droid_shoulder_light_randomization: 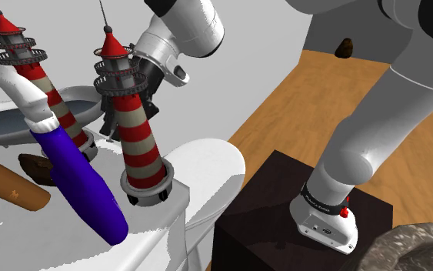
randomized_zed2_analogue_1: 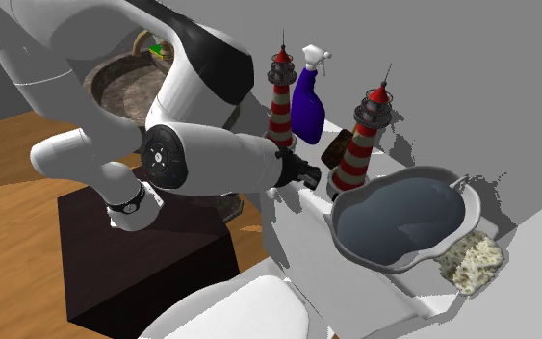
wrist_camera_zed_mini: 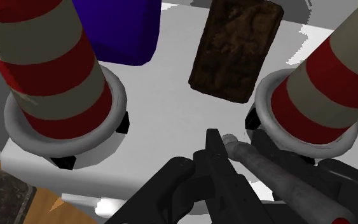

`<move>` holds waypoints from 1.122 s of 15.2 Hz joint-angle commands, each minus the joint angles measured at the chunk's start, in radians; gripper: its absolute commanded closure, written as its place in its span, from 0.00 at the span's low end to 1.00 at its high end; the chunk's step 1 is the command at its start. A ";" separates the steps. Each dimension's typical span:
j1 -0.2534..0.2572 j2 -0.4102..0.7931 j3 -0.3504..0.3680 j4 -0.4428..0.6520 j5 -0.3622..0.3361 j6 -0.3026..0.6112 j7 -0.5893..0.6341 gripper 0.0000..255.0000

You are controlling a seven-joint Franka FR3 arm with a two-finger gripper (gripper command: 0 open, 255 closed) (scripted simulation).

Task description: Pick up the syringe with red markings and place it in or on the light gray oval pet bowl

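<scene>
The white arm (randomized_zed2_analogue_1: 211, 159) bends low from its dark box stand (droid_shoulder_light_randomization: 284, 208) over a white surface (wrist_camera_zed_mini: 171, 102). Far left in the second exterior view sits a rough stone basin (randomized_zed2_analogue_1: 100, 77), dark inside, with something green at its far edge, too small to make out. At that view's right the light grey oval pet bowl (randomized_zed2_analogue_1: 470, 207) rests on the white surface, its hollow a smooth dark blue-grey, and a pale crumbly lump (randomized_zed2_analogue_1: 471, 262) lies just beside its near right rim. In the shoulder view a near lighthouse (droid_shoulder_light_randomization: 138, 138) and a far lighthouse (droid_shoulder_light_randomization: 41, 77), both banded red and cream, stand upright, with a blue spray bottle (droid_shoulder_light_randomization: 84, 177) leaning between them. A brown block (wrist_camera_zed_mini: 234, 51) lies at the back between their bases, and a brown cylinder (droid_shoulder_light_randomization: 7, 183) lies at the shoulder view's left. The gripper (wrist_camera_zed_mini: 234, 149) hangs between the two lighthouses, its black fingers clamped on the syringe (wrist_camera_zed_mini: 266, 168), a grey barrel with a touch of red at its rear end. It sits left of the bowl in the second exterior view, apart from it.
</scene>
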 commanded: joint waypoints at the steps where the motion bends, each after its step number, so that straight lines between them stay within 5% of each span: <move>1: -0.001 -0.007 -0.002 0.017 -0.008 -0.015 0.021 1.00; 17: -0.017 -0.044 -0.025 0.170 -0.063 -0.144 0.171 1.00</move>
